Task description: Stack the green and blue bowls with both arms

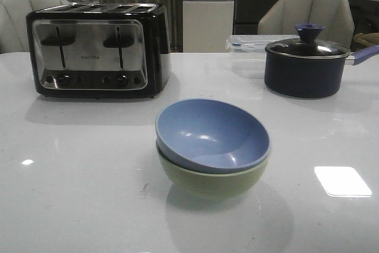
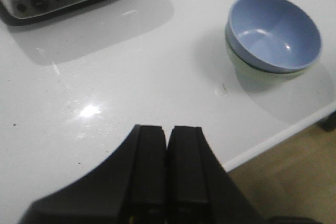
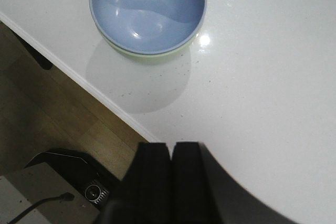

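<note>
The dusty blue bowl (image 1: pixel 211 135) sits nested inside the pale green bowl (image 1: pixel 213 182) near the middle front of the white table (image 1: pixel 83 194). The stack also shows in the left wrist view, blue bowl (image 2: pixel 275 32) over the green bowl's rim (image 2: pixel 247 69), and in the right wrist view, blue bowl (image 3: pixel 147 8) with a sliver of green bowl (image 3: pixel 152 56) below it. My left gripper (image 2: pixel 168 129) is shut and empty, well away from the stack. My right gripper (image 3: pixel 171 145) is shut and empty, near the table's front edge. Neither arm shows in the front view.
A black and chrome toaster (image 1: pixel 98 48) stands at the back left. A dark navy lidded pot (image 1: pixel 308 63) stands at the back right, with a clear plastic container (image 1: pixel 249 42) behind it. The table's front edge (image 3: pixel 79 77) and wooden floor (image 3: pixel 47 108) show below.
</note>
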Robot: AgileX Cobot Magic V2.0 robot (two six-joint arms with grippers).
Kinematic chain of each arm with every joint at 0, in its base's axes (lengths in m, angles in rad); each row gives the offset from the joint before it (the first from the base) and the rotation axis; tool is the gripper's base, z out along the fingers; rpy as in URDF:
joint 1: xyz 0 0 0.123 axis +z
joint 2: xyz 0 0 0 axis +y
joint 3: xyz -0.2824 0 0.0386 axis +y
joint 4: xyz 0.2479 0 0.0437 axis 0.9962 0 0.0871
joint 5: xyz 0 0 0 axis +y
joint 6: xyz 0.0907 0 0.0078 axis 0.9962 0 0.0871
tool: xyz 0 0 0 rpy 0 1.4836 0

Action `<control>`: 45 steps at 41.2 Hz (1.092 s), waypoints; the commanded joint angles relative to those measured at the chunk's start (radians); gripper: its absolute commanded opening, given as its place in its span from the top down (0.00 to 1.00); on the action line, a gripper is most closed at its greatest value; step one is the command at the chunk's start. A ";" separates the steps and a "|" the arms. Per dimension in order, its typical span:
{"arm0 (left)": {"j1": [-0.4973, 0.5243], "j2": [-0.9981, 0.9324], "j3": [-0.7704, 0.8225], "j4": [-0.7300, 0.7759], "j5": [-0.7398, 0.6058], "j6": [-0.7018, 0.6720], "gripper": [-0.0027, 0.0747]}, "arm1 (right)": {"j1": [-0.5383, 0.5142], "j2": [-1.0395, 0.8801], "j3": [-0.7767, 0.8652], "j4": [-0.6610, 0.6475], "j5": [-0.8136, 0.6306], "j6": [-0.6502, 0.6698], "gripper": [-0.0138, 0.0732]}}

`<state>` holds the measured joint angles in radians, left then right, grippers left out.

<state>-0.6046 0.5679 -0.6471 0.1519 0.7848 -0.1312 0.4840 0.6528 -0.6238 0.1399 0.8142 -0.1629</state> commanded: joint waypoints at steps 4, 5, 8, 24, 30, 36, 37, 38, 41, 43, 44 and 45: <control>0.137 -0.112 0.104 -0.082 -0.285 0.174 0.85 | 0.000 -0.001 -0.024 -0.005 -0.062 0.000 0.78; 0.154 -0.130 0.128 -0.091 -0.317 0.197 0.85 | 0.000 -0.001 -0.024 -0.005 -0.062 0.000 0.78; 0.213 -0.202 0.216 -0.121 -0.415 0.204 0.85 | 0.000 -0.001 -0.024 -0.005 -0.062 0.000 0.78; 0.509 -0.528 0.541 -0.199 -0.620 0.204 0.85 | 0.000 -0.001 -0.024 -0.005 -0.062 0.000 0.78; 0.583 -0.596 0.596 -0.217 -0.664 0.204 0.85 | 0.000 -0.001 -0.024 -0.005 -0.062 0.000 0.78; 0.603 -0.594 0.644 -0.219 -0.757 0.204 0.85 | 0.000 -0.001 -0.024 -0.005 -0.061 0.000 0.78; 0.603 -0.594 0.650 -0.219 -0.774 0.204 0.85 | 0.000 -0.001 -0.024 -0.005 -0.061 0.000 0.78; 0.603 -0.594 0.656 -0.219 -0.794 0.204 0.85 | 0.000 -0.001 -0.024 -0.005 -0.062 0.000 0.78; 0.603 -0.594 0.654 -0.219 -0.802 0.204 0.85 | 0.000 -0.001 -0.024 -0.005 -0.061 0.000 0.78; 0.603 -0.594 0.654 -0.219 -0.820 0.204 0.85 | 0.000 -0.001 -0.024 -0.005 -0.061 0.000 0.78; 0.601 -0.594 0.654 -0.219 -0.823 0.204 0.85 | 0.000 -0.001 -0.024 -0.005 -0.061 0.000 0.78; 0.601 -0.594 0.654 -0.219 -0.832 0.204 0.85 | 0.000 -0.001 -0.024 -0.005 -0.061 0.000 0.78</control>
<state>-0.0022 -0.0047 0.0036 -0.0589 0.0702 0.0737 0.4840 0.6528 -0.6238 0.1383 0.8142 -0.1629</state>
